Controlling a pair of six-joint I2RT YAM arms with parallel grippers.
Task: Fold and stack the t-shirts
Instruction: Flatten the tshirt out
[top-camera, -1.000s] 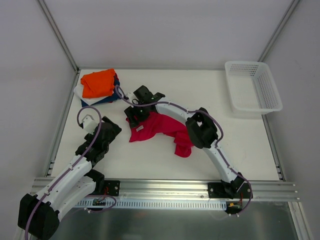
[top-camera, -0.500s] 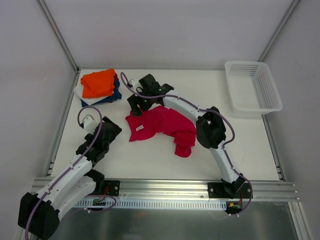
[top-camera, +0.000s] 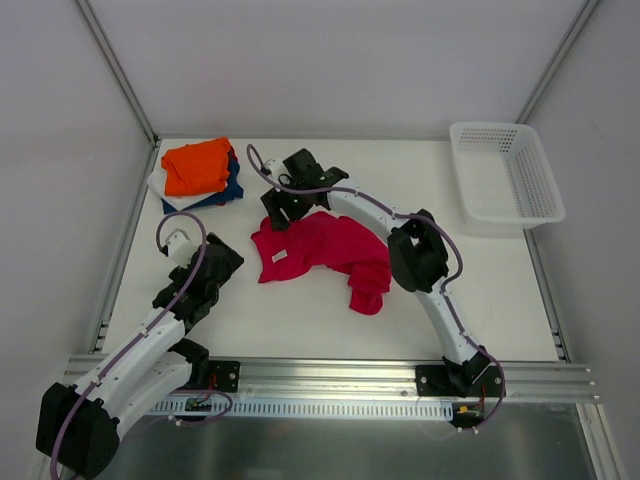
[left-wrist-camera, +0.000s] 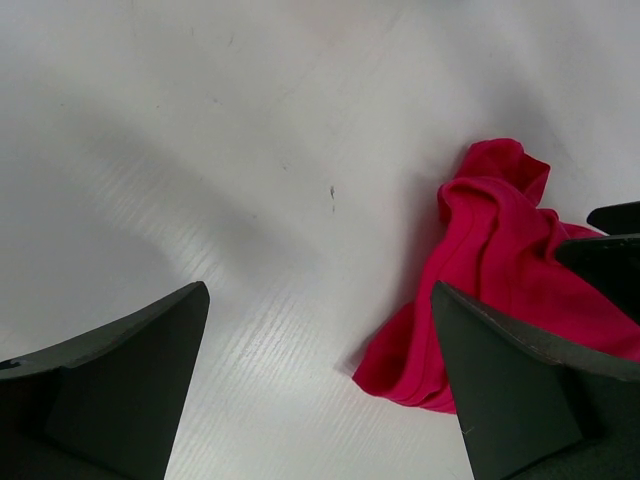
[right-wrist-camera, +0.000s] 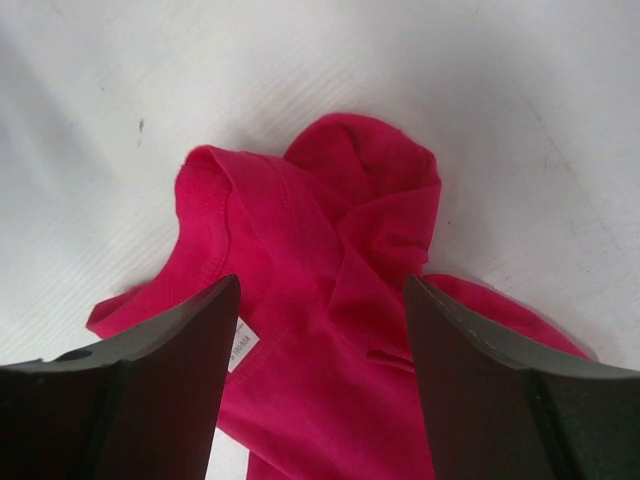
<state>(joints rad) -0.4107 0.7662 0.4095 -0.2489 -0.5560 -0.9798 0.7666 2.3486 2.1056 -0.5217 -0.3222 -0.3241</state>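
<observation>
Flattening comes first, we judge: the red tee (top-camera: 320, 250) lies crumpled and unfolded, near the stack (top-camera: 197, 170) but apart from it, on the side toward the arms' bases. It is bunched into ridges, one end trailing away from the stack, and a small white label (top-camera: 281, 257) shows. The right gripper (top-camera: 277, 214) hovers over the tee's edge nearest the stack, fingers apart, nothing clamped. The left gripper (top-camera: 226, 262) sits nearer than the stack, also spread wide and empty. We should pinch two corners, one each, and draw the cloth taut and flat before folding; soft cloth may bunch if dragged.
</observation>
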